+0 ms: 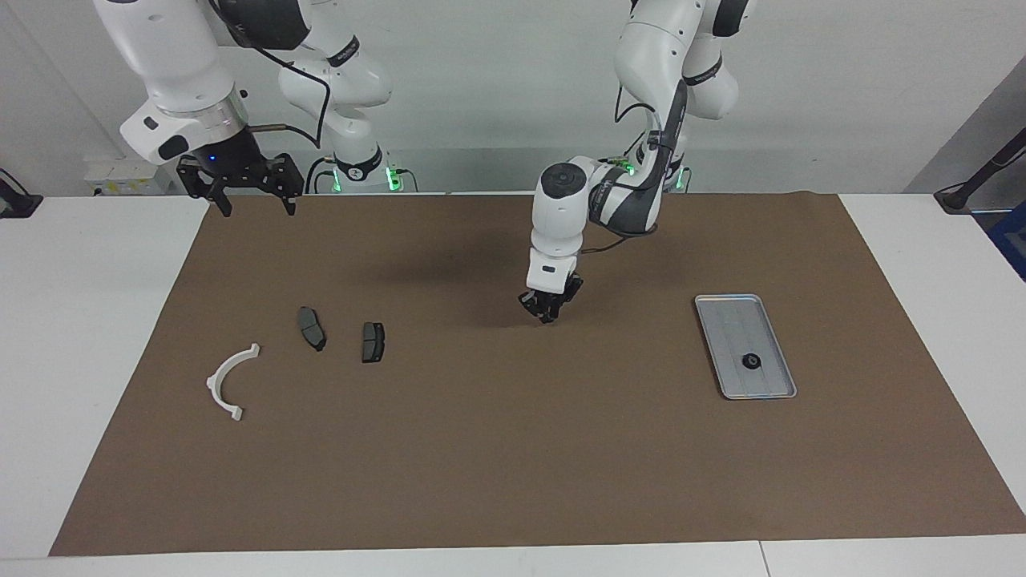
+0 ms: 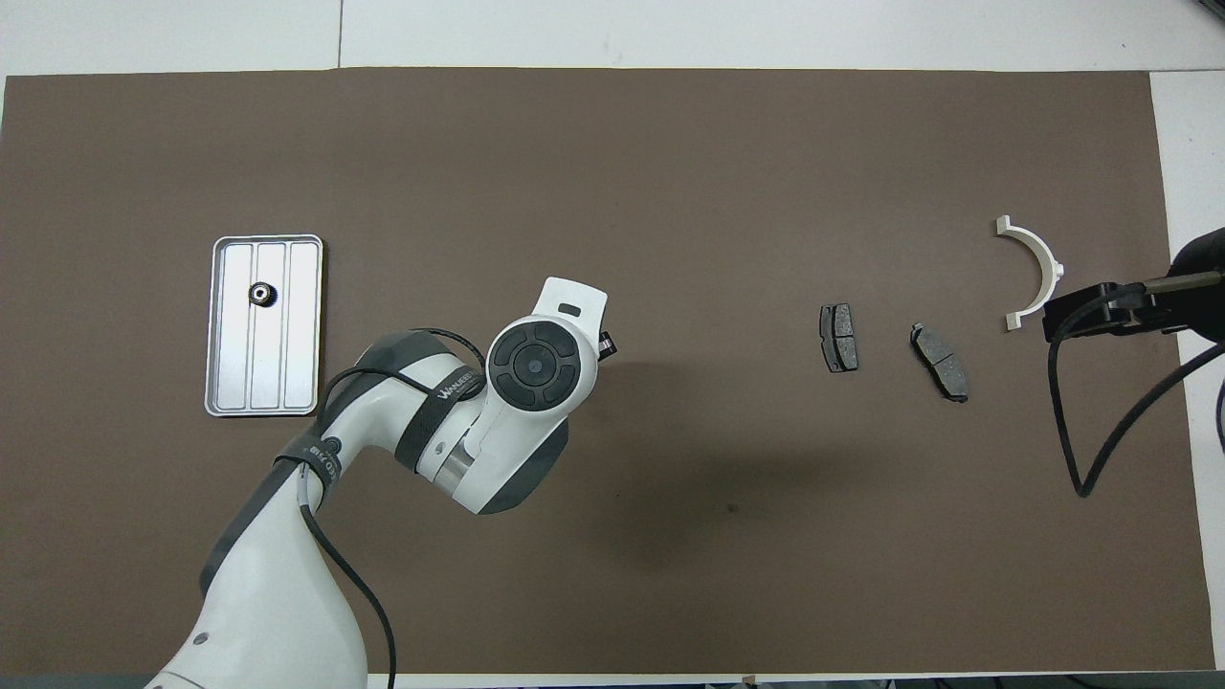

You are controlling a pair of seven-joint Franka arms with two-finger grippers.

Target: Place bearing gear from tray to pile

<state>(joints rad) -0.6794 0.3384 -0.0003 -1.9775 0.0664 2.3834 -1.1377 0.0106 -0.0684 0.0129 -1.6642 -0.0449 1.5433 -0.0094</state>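
Observation:
The bearing gear (image 1: 751, 362), small, black and round, lies on the silver ribbed tray (image 1: 725, 320) at the left arm's end of the table; both show in the overhead view, gear (image 2: 259, 294) and tray (image 2: 287, 383). My left gripper (image 1: 548, 309) hangs low over the bare mat at mid-table, apart from tray and pile; only its dark tip (image 2: 607, 344) shows from above. The pile is a white half-ring bracket (image 1: 230, 380) (image 2: 1034, 271) and two dark pads (image 1: 312, 328) (image 1: 373, 341). My right gripper (image 1: 256, 210) (image 2: 1053, 321) waits open and empty, raised over the mat's right end by the white bracket.
A brown mat (image 1: 513, 449) covers most of the white table. The left arm's elbow and forearm (image 2: 459, 421) stretch over the mat between the tray and mid-table. A black cable (image 2: 1081, 459) hangs from the right arm near the pile.

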